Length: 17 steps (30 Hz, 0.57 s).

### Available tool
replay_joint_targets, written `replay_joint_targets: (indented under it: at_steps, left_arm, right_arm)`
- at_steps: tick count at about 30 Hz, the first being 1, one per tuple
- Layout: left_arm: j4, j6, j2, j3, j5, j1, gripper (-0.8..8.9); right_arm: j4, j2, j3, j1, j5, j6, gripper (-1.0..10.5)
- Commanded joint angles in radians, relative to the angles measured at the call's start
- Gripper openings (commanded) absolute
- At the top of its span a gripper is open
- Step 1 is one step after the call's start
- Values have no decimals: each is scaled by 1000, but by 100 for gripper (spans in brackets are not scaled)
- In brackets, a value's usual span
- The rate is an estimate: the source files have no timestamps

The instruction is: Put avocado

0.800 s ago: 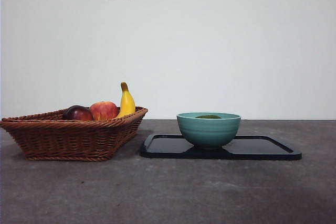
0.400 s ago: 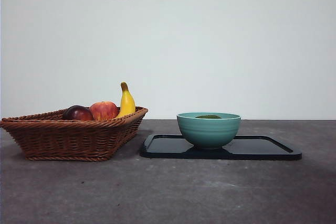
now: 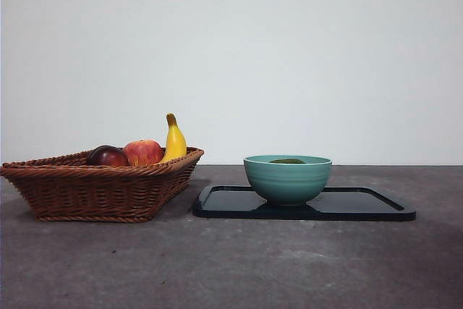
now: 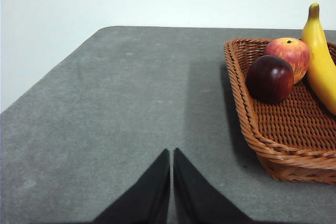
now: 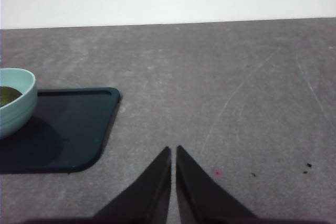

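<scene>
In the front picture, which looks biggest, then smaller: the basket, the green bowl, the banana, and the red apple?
Largest to smallest, as they look in the front view:
1. wicker basket
2. green bowl
3. banana
4. red apple
The basket hides the lower parts of the banana and apple, so the order of those two is unsure.

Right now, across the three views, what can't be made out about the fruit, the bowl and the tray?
- Dark green avocado: front view shows only a sliver; the teal ceramic bowl's rim hides the rest. In the right wrist view, bowl and avocado are cut by the picture's edge.
- Yellow banana: lower part hidden behind the brown wicker basket's wall.
- Black flat tray: its middle is hidden by the bowl in the front view.
</scene>
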Motion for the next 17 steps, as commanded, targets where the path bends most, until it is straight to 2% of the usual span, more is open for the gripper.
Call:
replay_joint_targets:
  at_steps: [1,17]
  left_arm:
    - [-6,0,-2,-21,2,3,9]
    - [-6,0,-2,-21,2,3,9]
  right_arm:
    - [-9,-3,-6,-1,0,23,7]
    - [15,-3,-6,-2,0,22,7]
